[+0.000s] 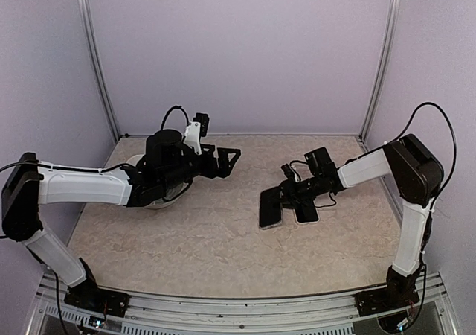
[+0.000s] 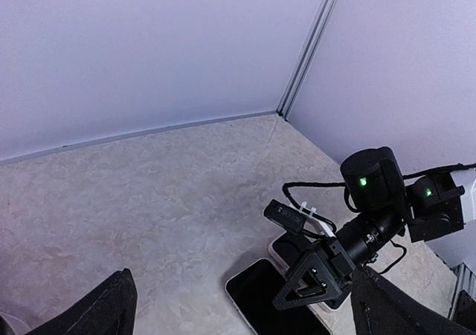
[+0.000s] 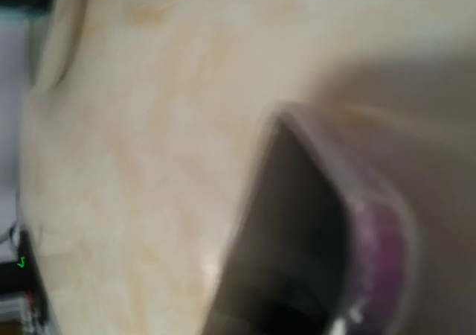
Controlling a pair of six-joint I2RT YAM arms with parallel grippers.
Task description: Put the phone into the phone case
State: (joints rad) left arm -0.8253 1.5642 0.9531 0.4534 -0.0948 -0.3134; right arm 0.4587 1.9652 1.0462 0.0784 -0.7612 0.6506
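The phone (image 1: 271,208) lies flat on the table with its black screen up; the left wrist view shows its thin white rim (image 2: 262,299). Right beside it, on its right, lies the phone case (image 1: 306,214), white-rimmed with a dark inside (image 2: 285,246). My right gripper (image 1: 287,194) hangs low over the far ends of both, one triangular finger (image 2: 316,279) above the phone's edge. The right wrist view is blurred, filled by a dark slab (image 3: 297,223), and how the jaws stand is unclear. My left gripper (image 1: 227,158) is open and empty, well left of the phone.
A white round object (image 1: 159,199) sits partly hidden under my left arm. Lilac walls with metal posts (image 1: 379,59) close off the back and sides. The marbled tabletop (image 1: 208,238) stretches toward the front rail.
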